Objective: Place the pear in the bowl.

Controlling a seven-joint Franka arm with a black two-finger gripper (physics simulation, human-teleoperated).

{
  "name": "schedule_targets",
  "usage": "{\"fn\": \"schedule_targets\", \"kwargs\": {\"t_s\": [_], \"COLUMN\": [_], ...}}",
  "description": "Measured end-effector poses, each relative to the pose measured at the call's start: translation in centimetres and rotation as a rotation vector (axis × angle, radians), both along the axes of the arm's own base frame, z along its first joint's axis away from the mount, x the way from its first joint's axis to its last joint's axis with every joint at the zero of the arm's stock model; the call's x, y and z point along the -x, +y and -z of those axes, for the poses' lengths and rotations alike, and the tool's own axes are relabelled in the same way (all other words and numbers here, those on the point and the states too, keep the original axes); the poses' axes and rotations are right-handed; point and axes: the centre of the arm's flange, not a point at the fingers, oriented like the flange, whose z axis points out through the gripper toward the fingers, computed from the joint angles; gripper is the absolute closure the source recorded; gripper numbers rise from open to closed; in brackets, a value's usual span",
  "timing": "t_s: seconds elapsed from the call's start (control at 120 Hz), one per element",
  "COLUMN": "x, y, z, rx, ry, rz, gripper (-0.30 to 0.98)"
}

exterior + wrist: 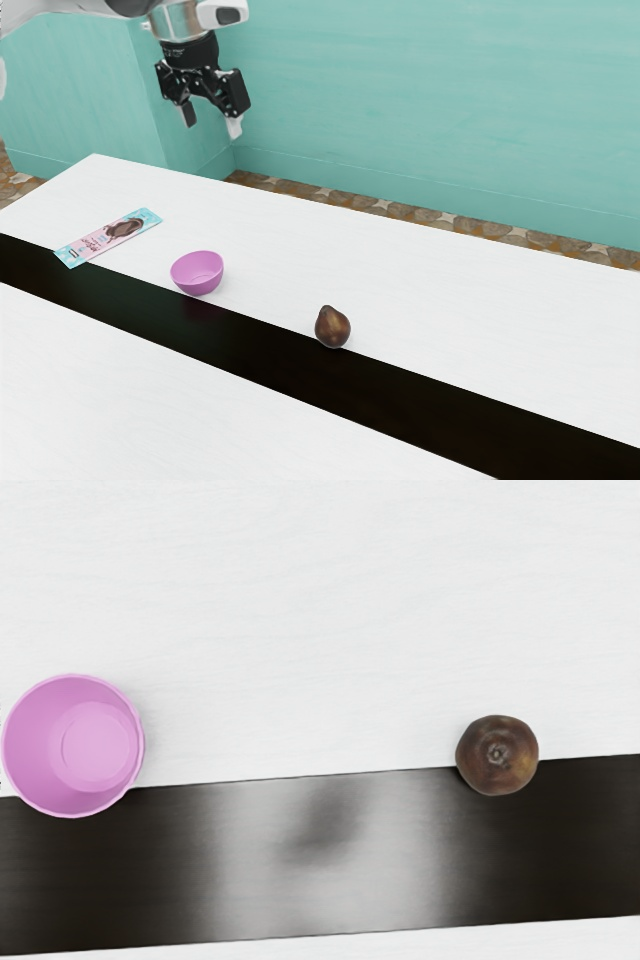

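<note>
Hanging with fingers parted, the tool (pixel 211 120) grips nothing — likely so it can straddle the pear (pixel 332 328), which stands upright on the tabletop (pixel 450 290) at the dark strip (pixel 250 350), well apart from the empty bowl (pixel 197 273)

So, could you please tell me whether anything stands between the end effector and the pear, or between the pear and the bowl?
Nothing visible blocks either path, from the raised end effector to the pear or from there to the bowl. The wrapper lies beyond the bowl, away from the pear.
</note>
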Motion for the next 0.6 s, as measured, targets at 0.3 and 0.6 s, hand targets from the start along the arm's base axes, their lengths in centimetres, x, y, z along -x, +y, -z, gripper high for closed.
{"fn": "schedule_targets", "kwargs": {"t_s": [0.3,0.6], "x": [-5.7,-7.7], "y": [-6.6,-14.2], "z": [12.0,27.3], "rx": [-0.04,-0.065], "ry": [0.113,0.308], "rz": [0.083,0.163], "gripper": [0.0,0.0]}}
